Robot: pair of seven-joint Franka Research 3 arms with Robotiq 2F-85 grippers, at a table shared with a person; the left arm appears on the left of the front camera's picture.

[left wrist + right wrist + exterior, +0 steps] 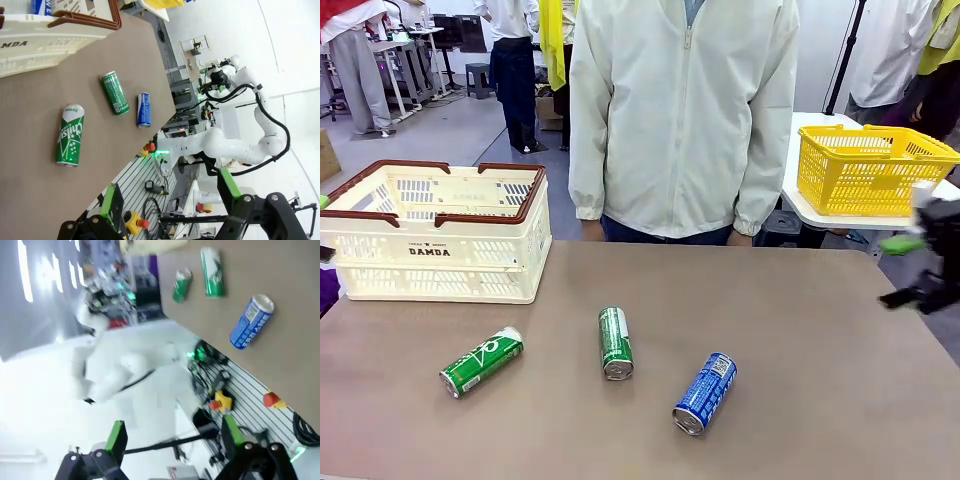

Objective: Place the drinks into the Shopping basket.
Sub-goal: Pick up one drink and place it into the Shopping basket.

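As things stand: the left green can [481, 362], the middle green can [615, 343] and the blue can [705, 393] lie loose on the table [820, 330], and neither gripper has one.
Clock: read on the front view, with 12 at the person [685, 110] and 6 at the robot's edge.
Shopping basket [440, 235]: upright on the table at about 10 o'clock, its "DAMDA" side facing 6.
Inside the basket: the left wrist view shows a blue-and-white shape [41, 6] past the rim. It is probably a can already in, but too little shows to be sure.
Left green can: on its side at about 8 o'clock, near the basket but apart from it.
Middle green can: on its side just short of centre toward 6, silver end facing the robot.
Blue can: on its side at about 5 o'clock, apart from the middle green can.
Left gripper [170, 200]: fingers spread wide with nothing between them. It seems to hang out around 9 o'clock, looking across at the cans.
Right gripper [172, 440]: fingers wide apart and empty. The front view shows it blurred at the 3 o'clock edge, well apart from every can.
Yellow basket [870, 170]: on a separate white table toward 2 o'clock, no part of this job.
Done: at most one can, by my reading.
Left: all three loose cans have yet to be picked up and set in the basket.
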